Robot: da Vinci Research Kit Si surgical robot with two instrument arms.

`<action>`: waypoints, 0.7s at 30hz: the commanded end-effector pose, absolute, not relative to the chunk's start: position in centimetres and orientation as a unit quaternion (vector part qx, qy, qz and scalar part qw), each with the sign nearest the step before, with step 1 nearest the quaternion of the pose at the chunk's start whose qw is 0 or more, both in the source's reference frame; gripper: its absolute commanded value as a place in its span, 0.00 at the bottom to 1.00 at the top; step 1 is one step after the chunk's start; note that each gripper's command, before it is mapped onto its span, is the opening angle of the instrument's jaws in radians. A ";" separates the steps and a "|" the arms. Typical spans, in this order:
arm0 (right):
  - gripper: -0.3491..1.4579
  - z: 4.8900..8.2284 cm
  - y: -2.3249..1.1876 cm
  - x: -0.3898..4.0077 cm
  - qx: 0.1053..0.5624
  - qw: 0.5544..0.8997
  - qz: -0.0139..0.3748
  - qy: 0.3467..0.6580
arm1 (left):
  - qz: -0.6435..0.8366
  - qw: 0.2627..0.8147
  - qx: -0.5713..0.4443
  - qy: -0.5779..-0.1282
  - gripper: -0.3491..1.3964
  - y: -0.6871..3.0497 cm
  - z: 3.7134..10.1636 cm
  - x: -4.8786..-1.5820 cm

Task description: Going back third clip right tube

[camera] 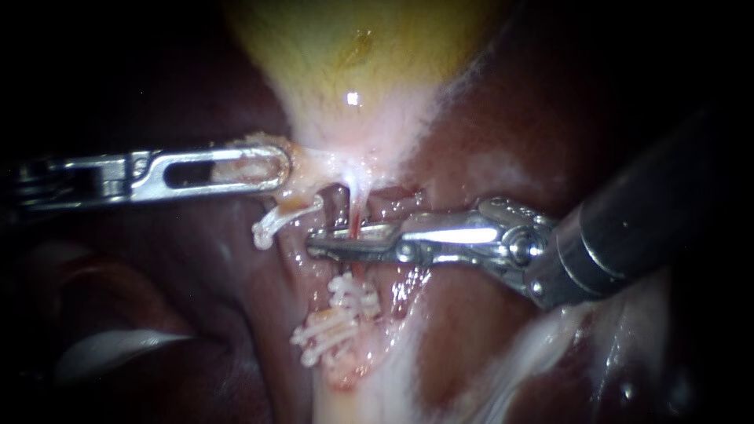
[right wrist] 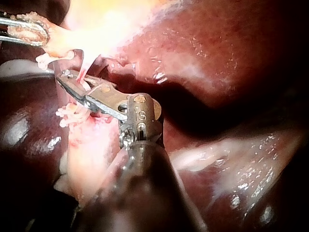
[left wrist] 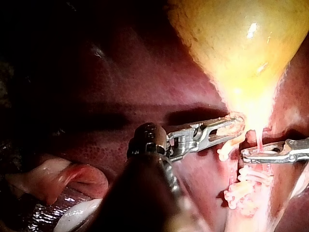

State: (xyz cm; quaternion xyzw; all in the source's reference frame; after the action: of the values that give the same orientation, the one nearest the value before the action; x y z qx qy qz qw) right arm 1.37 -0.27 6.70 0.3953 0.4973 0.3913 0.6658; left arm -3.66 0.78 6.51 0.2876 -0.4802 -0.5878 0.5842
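The yellow gallbladder (camera: 353, 47) narrows to a pale neck. My left instrument (camera: 283, 166) comes in from the left, its slotted jaws shut on tissue at that neck; it shows likewise in the left wrist view (left wrist: 236, 124). A thin pink tube (camera: 358, 206), the right of the two, runs down from the neck into my right instrument (camera: 312, 240). Those jaws stand a narrow gap apart with the tube between them, as in the right wrist view (right wrist: 60, 76). A white clip (camera: 275, 224) sits on the left tube. Several white clips (camera: 338, 314) cluster just below the right jaws.
Dark red liver (camera: 487, 330) surrounds the field on both sides. A pale strand of tissue (camera: 542, 353) runs under the right shaft. A glistening white fold (camera: 118, 345) lies at the lower left, and a pink fold (left wrist: 53, 179) lies beside the left shaft.
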 end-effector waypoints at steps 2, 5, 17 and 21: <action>0.00 6.70 -0.27 1.37 0.397 0.665 0.390 0.498 | -0.588 0.584 0.288 -0.480 0.00 0.78 6.51 -3.66; 0.00 6.70 -0.27 1.37 0.399 0.665 0.388 0.498 | -0.588 0.584 0.287 -0.480 0.00 0.78 6.52 -3.66; 0.45 6.78 -0.30 1.48 0.360 0.683 0.320 0.549 | -0.587 0.585 0.288 -0.480 0.00 0.77 6.51 -3.66; 0.47 6.88 -0.36 1.53 0.342 0.691 0.314 0.554 | -0.587 0.585 0.288 -0.480 0.00 0.76 6.51 -3.66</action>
State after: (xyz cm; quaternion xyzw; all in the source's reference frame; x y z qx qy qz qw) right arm 1.55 -0.38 6.90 0.3382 0.5563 0.3091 0.6933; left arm -3.66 0.76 6.51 0.2879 -0.4802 -0.5871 0.5847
